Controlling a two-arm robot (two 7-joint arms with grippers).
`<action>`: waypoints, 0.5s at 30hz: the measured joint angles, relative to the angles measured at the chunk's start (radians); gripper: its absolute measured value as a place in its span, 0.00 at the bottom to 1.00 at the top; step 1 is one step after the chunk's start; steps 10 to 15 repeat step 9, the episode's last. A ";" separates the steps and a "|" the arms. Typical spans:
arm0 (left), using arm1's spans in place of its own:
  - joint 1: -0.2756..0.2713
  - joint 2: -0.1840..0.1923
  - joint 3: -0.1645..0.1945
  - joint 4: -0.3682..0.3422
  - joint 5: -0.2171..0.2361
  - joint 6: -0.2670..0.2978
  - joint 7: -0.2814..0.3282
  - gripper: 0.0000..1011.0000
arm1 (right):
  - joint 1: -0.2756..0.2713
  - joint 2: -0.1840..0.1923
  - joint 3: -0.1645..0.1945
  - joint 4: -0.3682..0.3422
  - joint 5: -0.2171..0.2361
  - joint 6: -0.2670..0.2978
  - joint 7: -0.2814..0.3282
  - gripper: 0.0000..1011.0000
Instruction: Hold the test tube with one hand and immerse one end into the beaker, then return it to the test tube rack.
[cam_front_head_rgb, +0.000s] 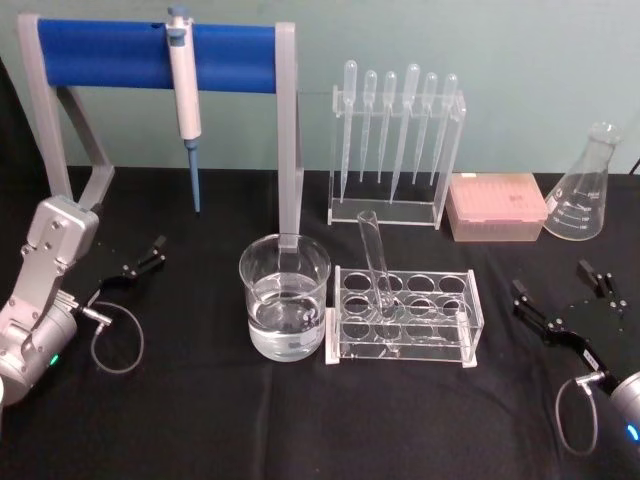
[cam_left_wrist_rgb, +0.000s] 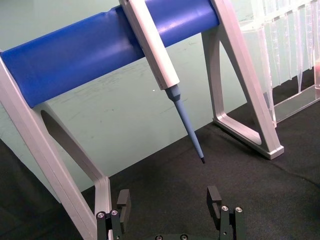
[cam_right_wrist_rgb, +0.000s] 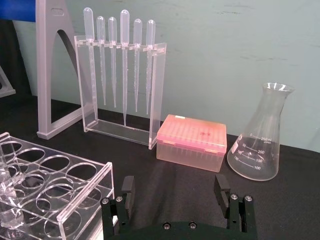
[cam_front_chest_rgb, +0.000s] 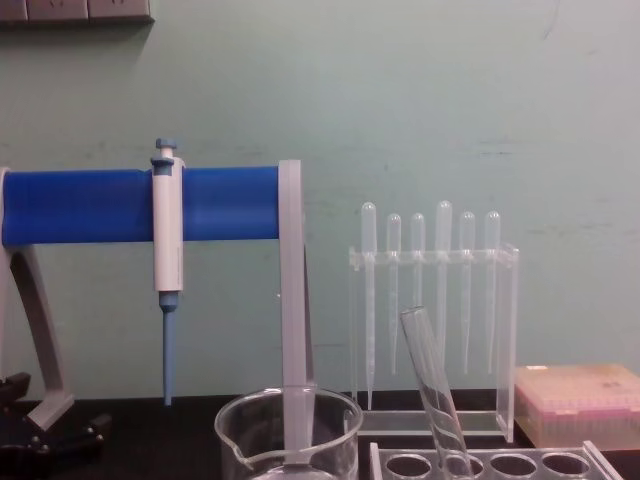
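Clear glass, thumb-thick and round-bottomed, the test tube (cam_front_head_rgb: 376, 262) stands tilted in the front-row hole of a clear holed rack (cam_front_head_rgb: 404, 316), its open rimmed mouth leaning up and away toward the back; in the chest view the test tube (cam_front_chest_rgb: 434, 392) slants across the pipette stand behind it. Just beside the rack, to the robot's left, sits the beaker (cam_front_head_rgb: 284, 297), wide and partly filled with clear liquid, its spout seen at the rim in the chest view (cam_front_chest_rgb: 288, 431).

Both arms hang back low over the black surface (cam_front_head_rgb: 180, 400). The left gripper (cam_front_head_rgb: 140, 262) lies well apart from the beaker, near the blue-barred stand (cam_front_head_rgb: 155, 55) that carries the blue-and-white pipettor (cam_front_head_rgb: 185, 95); its fingers (cam_left_wrist_rgb: 123, 202) stand apart, holding nothing. The right gripper (cam_front_head_rgb: 565, 297) rests beyond the rack's right end, in front of the Erlenmeyer flask (cam_front_head_rgb: 585, 185) and pink tip box (cam_front_head_rgb: 496, 205), fingers (cam_right_wrist_rgb: 128, 189) likewise spread and empty.
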 joint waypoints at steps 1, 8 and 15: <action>0.000 0.000 0.000 0.000 0.000 0.000 0.000 0.99 | 0.000 0.000 0.000 0.000 0.000 0.000 0.000 0.99; 0.000 0.000 0.000 0.000 0.000 0.000 0.000 0.99 | 0.000 0.002 -0.002 0.000 0.000 0.000 0.001 0.99; 0.000 0.000 0.000 0.000 0.000 0.000 0.000 0.99 | 0.000 0.002 -0.002 0.000 0.000 0.000 0.001 0.99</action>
